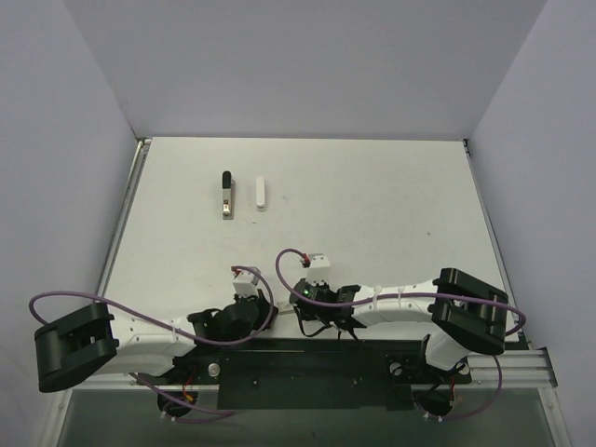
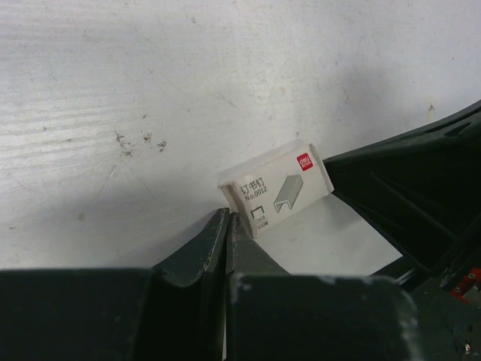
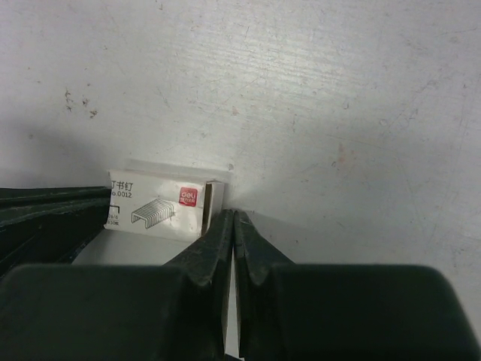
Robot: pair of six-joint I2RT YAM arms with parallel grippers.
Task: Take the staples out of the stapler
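The stapler lies at the back left of the table, black with a metal end towards me. A white bar lies just right of it. Both are far from my grippers. My left gripper is shut and empty, with its tips just left of a small white staple box. My right gripper is shut and empty, with its tips at the box's right end. In the top view both grippers rest low near the table's front edge. No loose staples show.
The white table is bounded by grey walls at the back and sides. The arm bases and a black rail run along the near edge. Purple cables loop over both arms.
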